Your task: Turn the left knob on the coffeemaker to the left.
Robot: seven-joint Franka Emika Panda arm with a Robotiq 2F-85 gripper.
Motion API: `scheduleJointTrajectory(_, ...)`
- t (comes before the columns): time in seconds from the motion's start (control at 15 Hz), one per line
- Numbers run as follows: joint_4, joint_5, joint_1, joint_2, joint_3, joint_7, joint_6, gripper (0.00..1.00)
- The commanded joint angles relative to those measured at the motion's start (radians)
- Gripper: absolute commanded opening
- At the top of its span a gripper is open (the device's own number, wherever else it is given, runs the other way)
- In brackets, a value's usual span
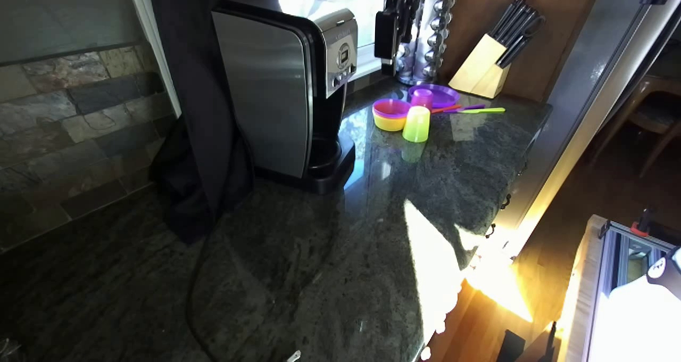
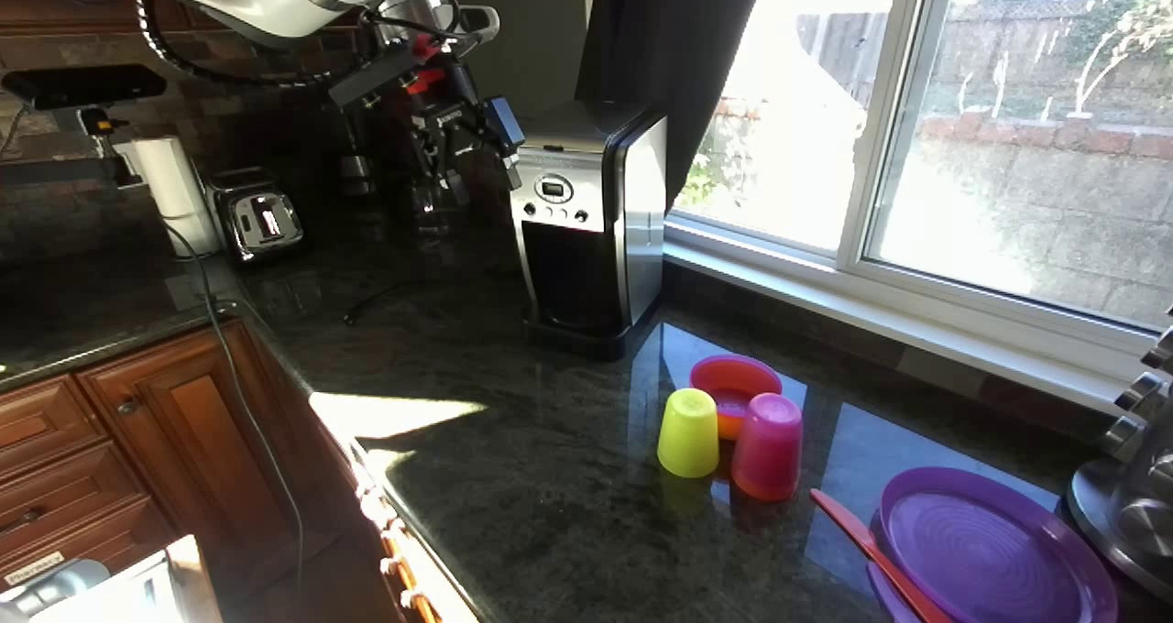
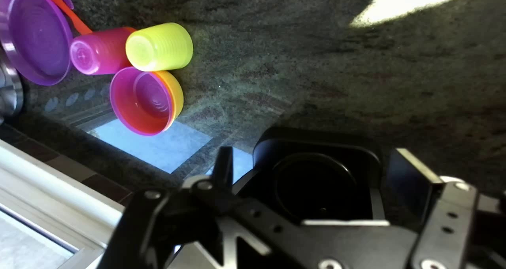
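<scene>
The coffeemaker (image 1: pixel 266 90) stands upright on the dark counter, with steel sides and a silver front panel; in an exterior view (image 2: pixel 573 275) its front shows. The left knob (image 2: pixel 530 209) is a small dark knob below the display, with a similar right knob (image 2: pixel 581 216). In the wrist view the coffeemaker's black base (image 3: pixel 316 136) lies below and between my fingers; the panel's knobs are hidden there. My gripper (image 3: pixel 319 168) is open and empty. In an exterior view the gripper (image 2: pixel 481 179) is beside the panel's upper left, apart from the left knob.
A yellow-green cup (image 2: pixel 689 432), pink cup (image 2: pixel 768 444), stacked bowls (image 2: pixel 733 380) and purple plate (image 2: pixel 990 541) are on the counter before the coffeemaker. A knife block (image 1: pixel 481 69) stands farther along. A dark curtain (image 1: pixel 197 112) hangs behind; a toaster (image 2: pixel 261 220) is in the corner.
</scene>
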Motion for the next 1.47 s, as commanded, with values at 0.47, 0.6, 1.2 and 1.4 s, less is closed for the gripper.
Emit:
scheduleJointTrajectory(0.47, -0.138, 0.084, -0.029, -0.137, -0.032, -0.026, 0.235, 1.00)
scheduleJointTrajectory(0.6, -0.175, 0.096, -0.033, -0.161, -0.039, -0.025, 0.305, 1.00)
scheduleJointTrajectory(1.2, -0.270, 0.197, -0.049, -0.225, -0.060, -0.029, 0.417, 1.00)
scheduleJointTrajectory(1.4, -0.277, 0.209, -0.053, -0.233, -0.061, -0.028, 0.416, 1.00)
